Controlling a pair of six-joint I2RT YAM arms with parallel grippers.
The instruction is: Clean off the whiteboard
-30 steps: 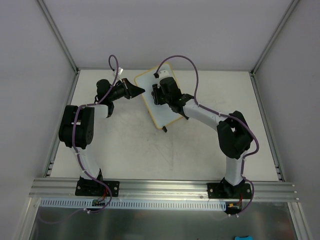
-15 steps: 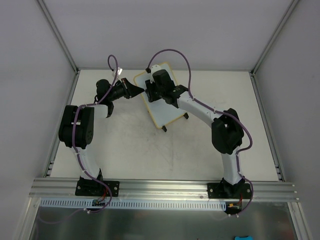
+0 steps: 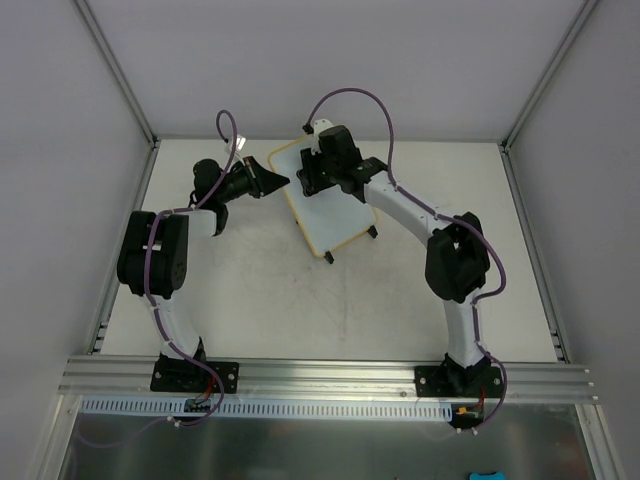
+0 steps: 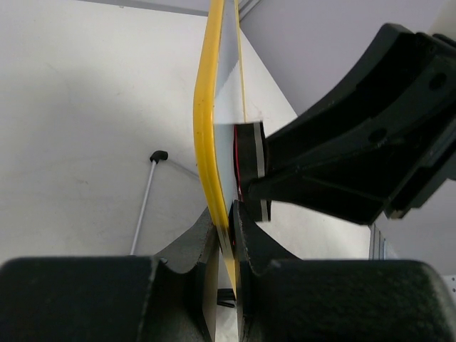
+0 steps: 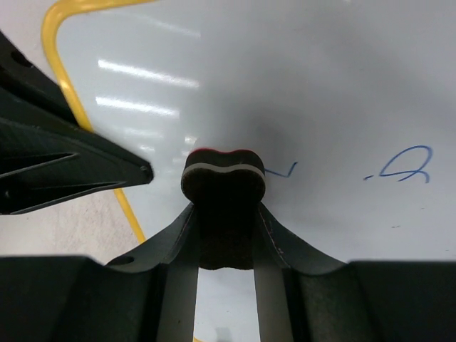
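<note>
The whiteboard (image 3: 335, 215) stands at the far middle of the desk (image 3: 250, 300). The left gripper (image 4: 229, 226) pinches its yellow edge. The right gripper (image 5: 225, 206) holds an eraser (image 5: 224, 174) against it, beside blue marks (image 5: 406, 164).

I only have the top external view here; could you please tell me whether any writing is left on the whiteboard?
Observer: Yes, the right wrist view shows blue marks on the whiteboard, to the right of the eraser.
Operator: Is the eraser actually touching the board?
Observer: It is held in the right fingers, and the left wrist view shows its pad against the board's face.
Operator: And is the board held?
Observer: The left fingers are shut on its yellow frame.
</note>
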